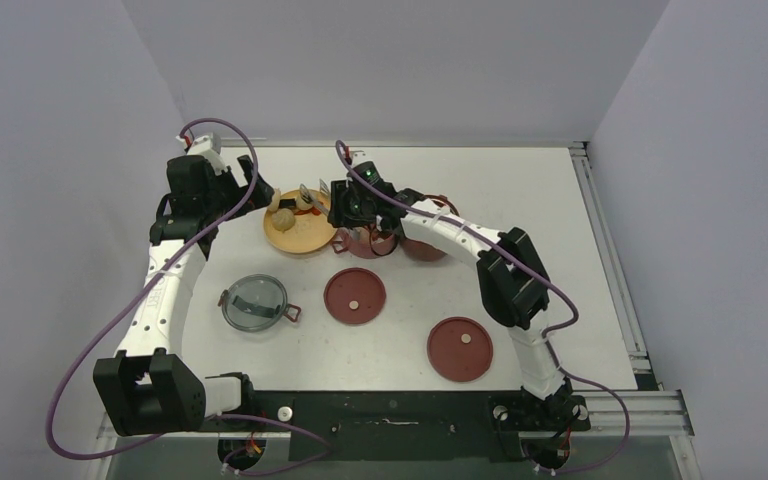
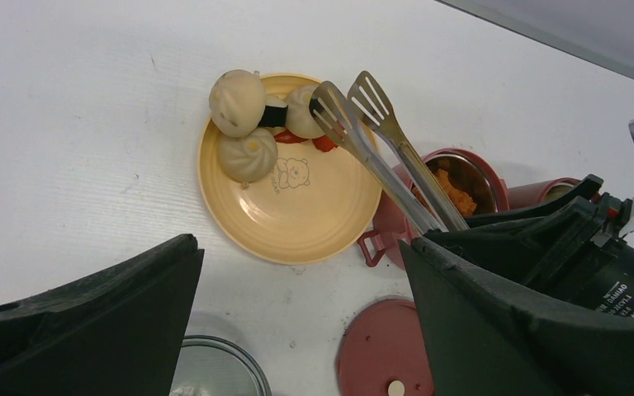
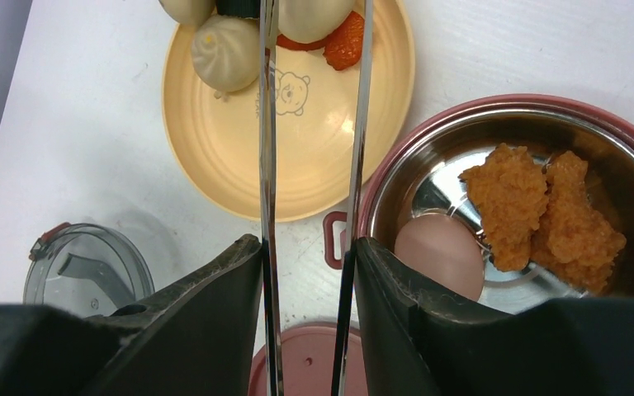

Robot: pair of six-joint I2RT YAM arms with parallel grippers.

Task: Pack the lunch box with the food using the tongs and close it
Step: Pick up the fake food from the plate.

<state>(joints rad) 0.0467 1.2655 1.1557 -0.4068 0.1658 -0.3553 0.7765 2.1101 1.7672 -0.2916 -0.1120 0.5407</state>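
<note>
My right gripper (image 3: 307, 247) is part open around the silver tongs (image 3: 266, 148), one arm pressed against each finger. The tongs reach over the yellow plate (image 3: 215, 148), their slotted tips (image 2: 351, 103) spread beside a whitish dumpling (image 2: 301, 111); I cannot tell whether they touch it. More dumplings (image 3: 225, 62) and a red piece (image 3: 345, 45) lie on the plate. A maroon lunch box container (image 3: 503, 106) to the right holds an egg (image 3: 433, 252) and orange fried pieces (image 3: 545, 210). My left gripper (image 2: 297, 243) hangs open and holds nothing, above the table near the plate.
A second maroon container (image 1: 425, 248) stands right of the first. Two flat maroon lids (image 1: 354, 296) (image 1: 460, 349) lie nearer the arm bases. The grey translucent lid (image 1: 254, 303) sits left of them, below the plate.
</note>
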